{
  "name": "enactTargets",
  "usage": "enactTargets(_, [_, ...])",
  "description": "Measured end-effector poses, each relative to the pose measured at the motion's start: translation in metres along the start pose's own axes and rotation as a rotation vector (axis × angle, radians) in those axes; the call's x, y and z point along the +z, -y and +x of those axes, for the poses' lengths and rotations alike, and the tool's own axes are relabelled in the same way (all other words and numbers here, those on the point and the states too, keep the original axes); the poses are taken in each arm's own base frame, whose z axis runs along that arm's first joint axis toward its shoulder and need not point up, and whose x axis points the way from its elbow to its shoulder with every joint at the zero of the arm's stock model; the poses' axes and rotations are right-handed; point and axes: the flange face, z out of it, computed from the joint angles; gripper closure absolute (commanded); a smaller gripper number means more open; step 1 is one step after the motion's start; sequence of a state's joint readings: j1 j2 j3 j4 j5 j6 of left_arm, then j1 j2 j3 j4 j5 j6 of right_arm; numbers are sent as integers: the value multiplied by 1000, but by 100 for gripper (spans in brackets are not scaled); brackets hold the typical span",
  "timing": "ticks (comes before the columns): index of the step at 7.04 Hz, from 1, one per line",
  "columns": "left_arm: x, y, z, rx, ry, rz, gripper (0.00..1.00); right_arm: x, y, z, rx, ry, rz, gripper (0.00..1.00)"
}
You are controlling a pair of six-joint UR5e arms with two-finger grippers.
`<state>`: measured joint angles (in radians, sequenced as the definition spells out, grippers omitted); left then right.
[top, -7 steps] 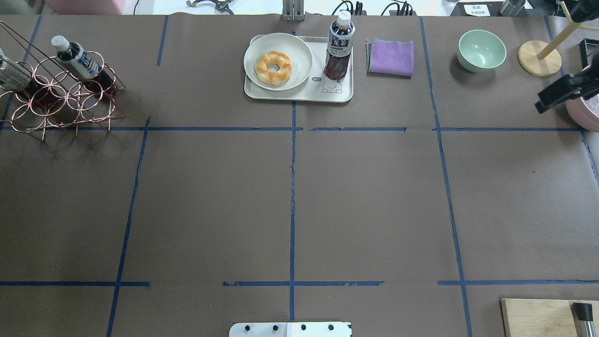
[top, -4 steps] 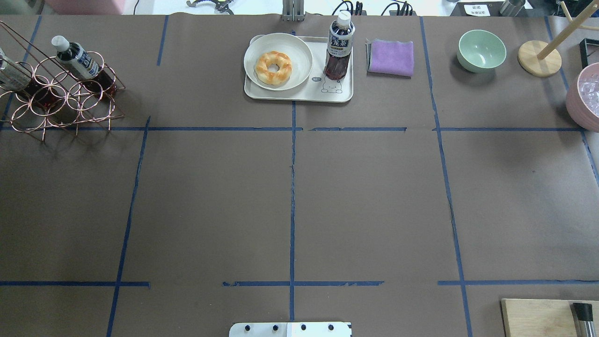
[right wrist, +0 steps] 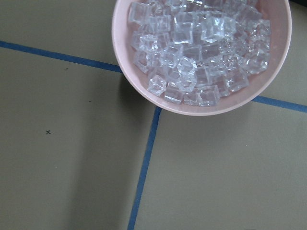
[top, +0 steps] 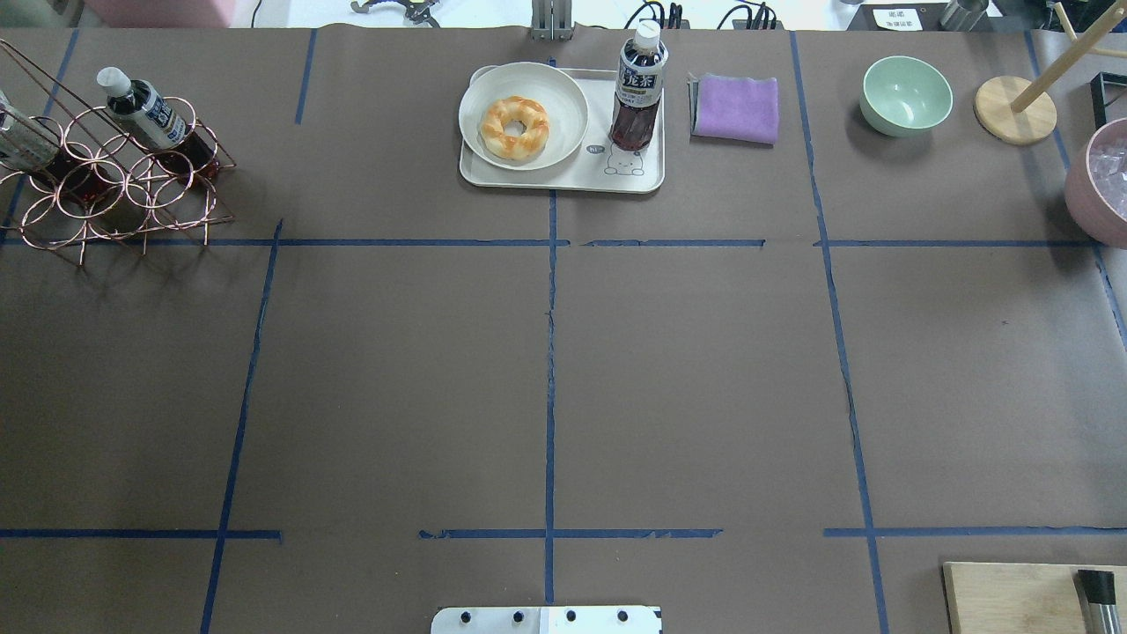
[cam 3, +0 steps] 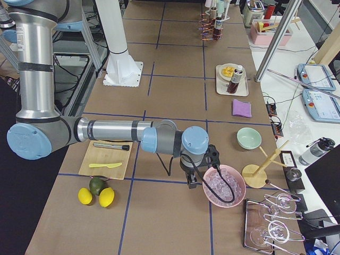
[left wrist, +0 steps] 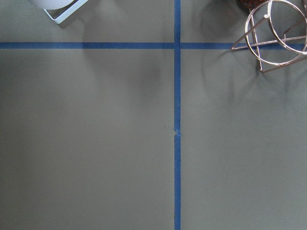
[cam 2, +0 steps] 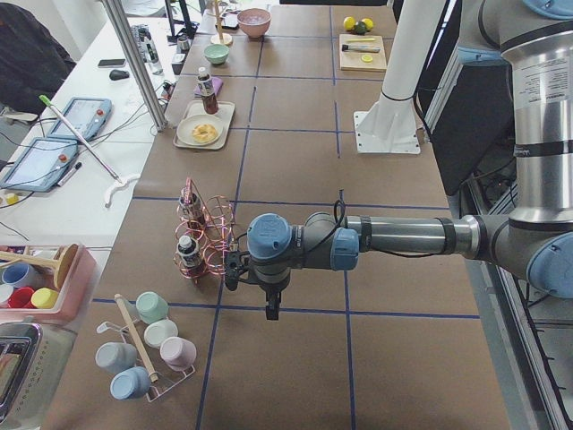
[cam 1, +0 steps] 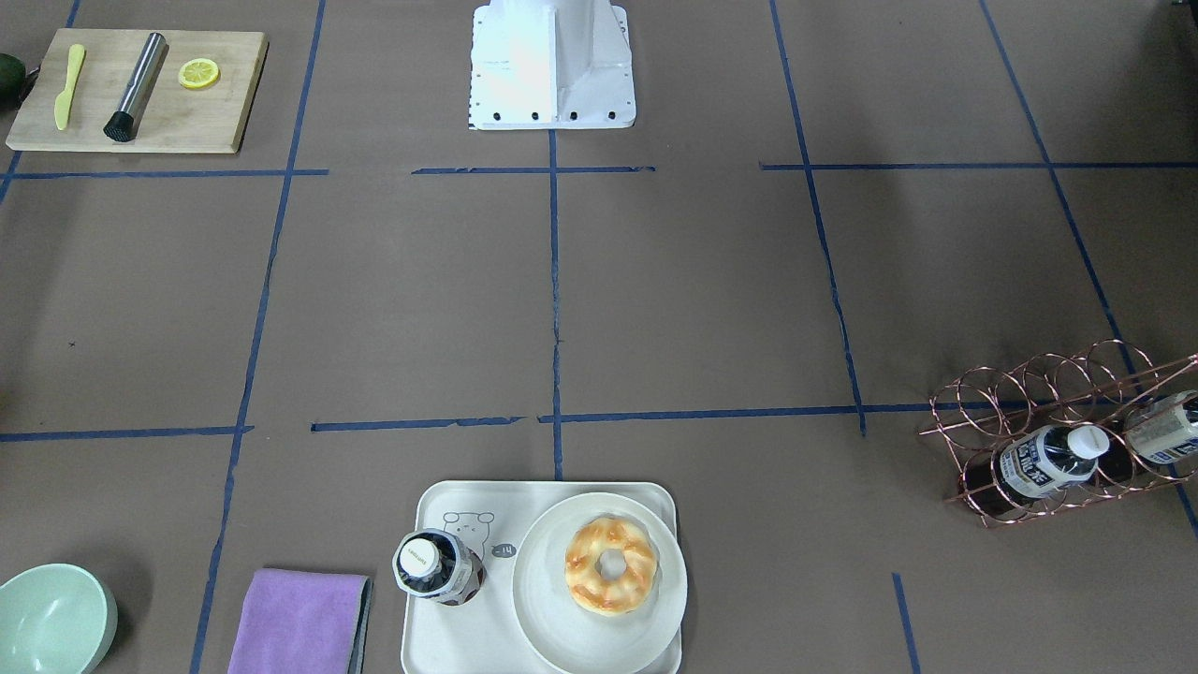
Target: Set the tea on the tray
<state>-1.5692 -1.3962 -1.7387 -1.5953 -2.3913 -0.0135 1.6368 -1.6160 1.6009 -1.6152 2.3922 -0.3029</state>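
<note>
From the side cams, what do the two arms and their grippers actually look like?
The left arm and right arm are silver-grey tubes with light-blue joint caps. A black cable loops at each wrist. The left gripper and right gripper are narrow and black.

The brown, blue-taped table [top: 704,370] carries the tray [top: 572,177], purple cloth [top: 736,107], green bowl [top: 907,95], wire rack [top: 132,189] and wooden board [top: 1008,599].

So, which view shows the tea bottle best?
The overhead exterior view: the tea stands upright on the tray, cap, label and side all visible. The front-facing view shows mainly its cap from above; both side views show it small and far; the wrist views miss it.
</note>
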Motion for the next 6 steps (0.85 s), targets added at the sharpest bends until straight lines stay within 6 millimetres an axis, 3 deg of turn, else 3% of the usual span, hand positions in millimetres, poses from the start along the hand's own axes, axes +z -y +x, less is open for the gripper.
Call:
enactTargets(2, [1, 0, -1, -1, 0, -2, 0, 10, -5, 11, 90, -4, 28, 0])
enactTargets(6, [2, 0, -2, -2, 0, -4, 0, -17, 8, -17, 172, 0, 64, 0])
